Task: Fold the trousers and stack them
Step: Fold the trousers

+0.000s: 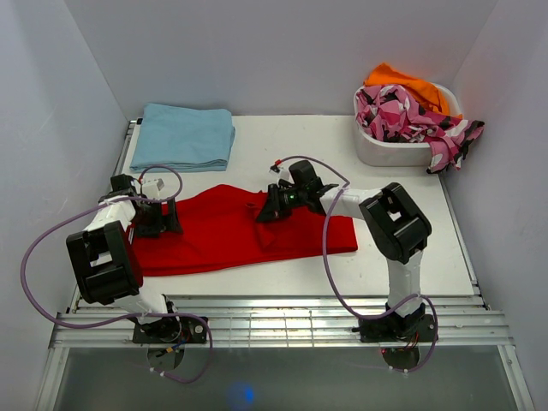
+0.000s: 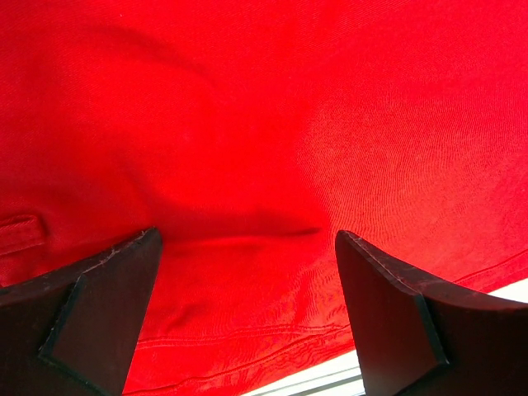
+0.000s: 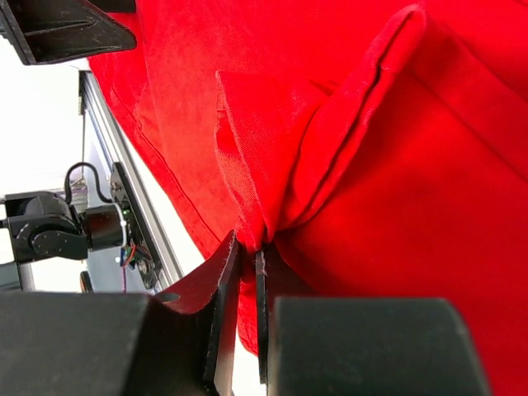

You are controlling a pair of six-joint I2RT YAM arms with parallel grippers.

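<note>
Lying flat, bright red trousers (image 1: 231, 231) bunch up in right pincer (image 3: 247, 256).

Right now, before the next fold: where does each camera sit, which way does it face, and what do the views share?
Top external: above and behind the arm bases, looking down on the white table; both arms show, left end effector and right end effector at the bright red soft-fabric trousers.
Left wrist: on the left arm, facing the red fabric close up; its open fingers frame the bottom.
Right wrist: on the right arm, looking along its shut fingers pinching a raised fold.
Shared: every view shows the trousers.
</note>
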